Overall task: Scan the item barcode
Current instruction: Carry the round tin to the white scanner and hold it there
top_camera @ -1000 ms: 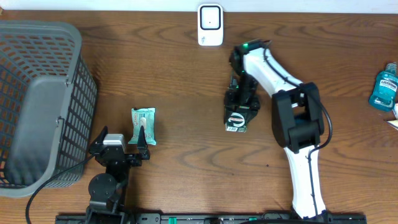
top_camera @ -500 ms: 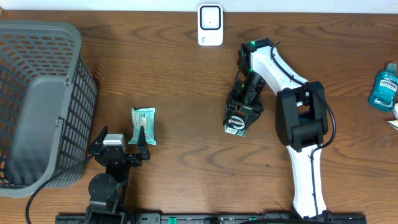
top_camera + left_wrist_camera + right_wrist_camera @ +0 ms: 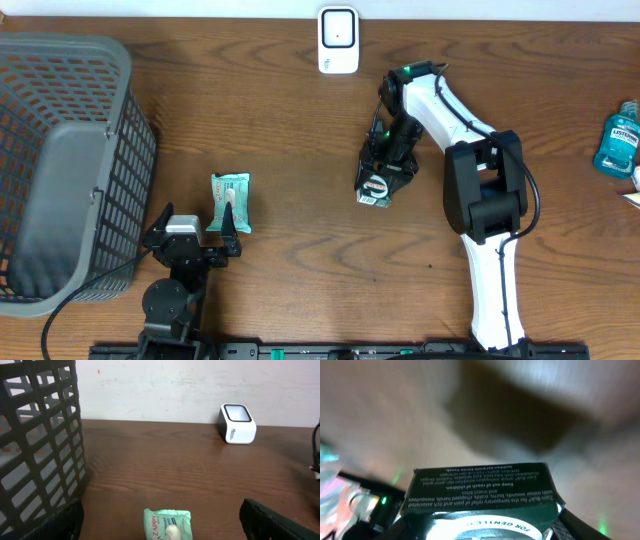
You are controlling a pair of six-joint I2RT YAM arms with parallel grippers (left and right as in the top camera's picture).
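The dark green box [image 3: 377,190] sits clamped in the right gripper [image 3: 381,176], at the middle of the table [image 3: 280,120] and a little to the right. In the right wrist view the box [image 3: 480,495] fills the lower part of the picture, a face with small white print turned to the camera and reading upside down; everything behind it is a blur. From overhead a round white mark shows on its top face, with a small pale label at its near edge. Whether the box rests on the wood or hangs just clear of it cannot be told from above.

The white scanner [image 3: 338,41] stands upright at the far edge of the table, well apart from the box and to its left.

The left gripper [image 3: 195,225] is held raised at the near left with its jaws spread wide and nothing between the pads. A pale green packet [image 3: 230,202] lies flat just ahead of it. The grey mesh basket [image 3: 60,160] stands at the far left, near that arm. A blue bottle [image 3: 615,140] lies at the right edge
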